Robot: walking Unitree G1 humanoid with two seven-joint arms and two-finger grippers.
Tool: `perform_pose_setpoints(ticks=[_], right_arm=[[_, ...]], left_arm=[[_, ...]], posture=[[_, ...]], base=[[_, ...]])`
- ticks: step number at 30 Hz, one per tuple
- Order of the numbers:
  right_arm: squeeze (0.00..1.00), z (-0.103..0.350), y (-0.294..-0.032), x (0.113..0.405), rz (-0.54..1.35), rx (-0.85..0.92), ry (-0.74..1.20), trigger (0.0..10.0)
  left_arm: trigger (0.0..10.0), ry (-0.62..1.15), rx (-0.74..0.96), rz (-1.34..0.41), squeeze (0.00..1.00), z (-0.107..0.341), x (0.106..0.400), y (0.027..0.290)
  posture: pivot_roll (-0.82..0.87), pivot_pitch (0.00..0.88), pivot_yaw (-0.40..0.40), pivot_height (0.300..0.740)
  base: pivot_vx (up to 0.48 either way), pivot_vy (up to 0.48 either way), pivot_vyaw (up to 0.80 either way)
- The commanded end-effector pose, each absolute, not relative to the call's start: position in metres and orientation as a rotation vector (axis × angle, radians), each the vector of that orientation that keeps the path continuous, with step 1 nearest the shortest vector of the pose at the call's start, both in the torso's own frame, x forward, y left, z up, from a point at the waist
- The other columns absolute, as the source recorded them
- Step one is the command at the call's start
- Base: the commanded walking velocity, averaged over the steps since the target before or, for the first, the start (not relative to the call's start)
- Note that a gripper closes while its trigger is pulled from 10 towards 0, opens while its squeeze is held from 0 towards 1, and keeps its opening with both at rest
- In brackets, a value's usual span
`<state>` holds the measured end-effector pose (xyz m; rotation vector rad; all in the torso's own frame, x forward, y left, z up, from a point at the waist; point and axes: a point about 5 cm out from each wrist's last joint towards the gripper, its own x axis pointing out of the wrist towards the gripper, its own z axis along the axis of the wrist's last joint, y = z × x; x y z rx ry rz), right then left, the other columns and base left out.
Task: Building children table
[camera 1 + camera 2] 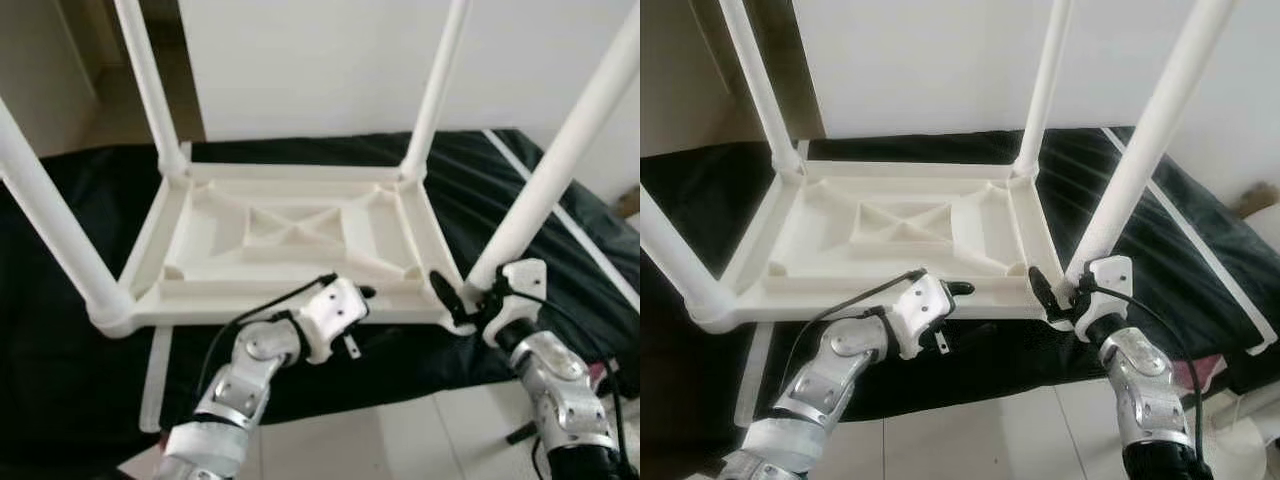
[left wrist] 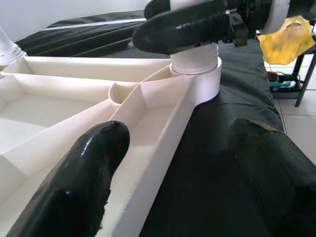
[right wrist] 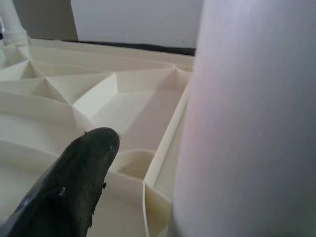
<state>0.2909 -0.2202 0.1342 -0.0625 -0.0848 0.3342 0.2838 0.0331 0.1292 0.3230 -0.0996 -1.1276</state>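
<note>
A white plastic children's table (image 1: 200, 240) lies upside down on a black cloth (image 1: 70, 360), its legs pointing up. My left gripper (image 1: 357, 298) is at the middle of the near rim. It is open, with one finger (image 2: 84, 168) inside the tray-like underside and the other (image 2: 276, 168) outside over the cloth. My right gripper (image 1: 452, 300) is at the base of the near right leg (image 1: 545, 180). It is open with the leg (image 3: 256, 118) standing between its fingers, and one finger (image 3: 74, 182) reaches over the ribbed underside.
A white stripe on the cloth shows below the near left corner. Light floor tiles (image 1: 400, 430) run along the front edge. A white wall (image 1: 320, 60) stands behind. A yellow object (image 2: 289, 37) and a dark stand sit off to the right.
</note>
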Motion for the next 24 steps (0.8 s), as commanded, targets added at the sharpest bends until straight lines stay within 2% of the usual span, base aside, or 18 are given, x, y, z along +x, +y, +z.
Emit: perform_pose_setpoints(ticks=[1, 3, 4, 5, 17, 18, 19, 20, 24], right_arm=[[0.0, 0.132, -0.225, 0.296, 0.351, -0.1, -0.073, 6.8], [0.0, 0.132, -0.226, 0.298, 0.355, -0.113, -0.072, 6.8], [0.0, 0.132, -0.227, 0.299, 0.359, -0.117, -0.072, 2.2], [0.0, 0.131, -0.228, 0.299, 0.367, -0.121, -0.066, 0.0], [0.0, 0.123, -0.232, 0.292, 0.397, -0.104, -0.039, 0.1], [0.0, 0.123, -0.232, 0.291, 0.381, -0.097, -0.043, 4.5], [0.0, 0.123, -0.232, 0.291, 0.381, -0.097, -0.043, 4.5], [0.0, 0.123, -0.233, 0.291, 0.366, -0.085, -0.052, 10.0], [0.0, 0.121, -0.232, 0.287, 0.303, -0.061, -0.052, 10.0]], left_arm=[[10.0, -0.111, 0.336, -1.102, 0.0, 0.132, 0.287, 0.031], [10.0, -0.114, 0.337, -1.1, 0.0, 0.132, 0.287, 0.03], [10.0, -0.122, 0.339, -1.095, 0.0, 0.133, 0.287, 0.03], [10.0, -0.127, 0.329, -1.077, 0.0, 0.135, 0.288, 0.031], [10.0, -0.134, 0.317, -1.047, 0.0, 0.136, 0.291, 0.034], [10.0, -0.134, 0.317, -1.049, 0.0, 0.136, 0.291, 0.033], [10.0, -0.134, 0.317, -1.049, 0.0, 0.136, 0.291, 0.033], [10.0, -0.134, 0.317, -1.05, 0.0, 0.136, 0.291, 0.033], [10.0, -0.132, 0.313, -1.054, 0.0, 0.136, 0.29, 0.033]], posture=[[0.04, 0.0, -0.016, 0.74], [0.04, 0.0, -0.016, 0.74], [0.04, 0.0, -0.019, 0.74], [0.04, 0.0, -0.021, 0.74], [0.04, 0.0, -0.023, 0.74], [0.04, 0.0, -0.021, 0.74], [0.04, 0.0, -0.021, 0.74], [0.04, 0.0, -0.021, 0.74], [0.02, 0.0, -0.013, 0.74]], base=[[0.0, 0.0, 0.0], [0.0, 0.0, 0.0], [0.0, 0.0, 0.0], [0.0, 0.0, 0.0], [0.0, 0.0, 0.0], [0.0, 0.0, 0.0], [0.0, 0.0, 0.0], [0.0, 0.0, 0.0], [0.0, 0.0, 0.0]])
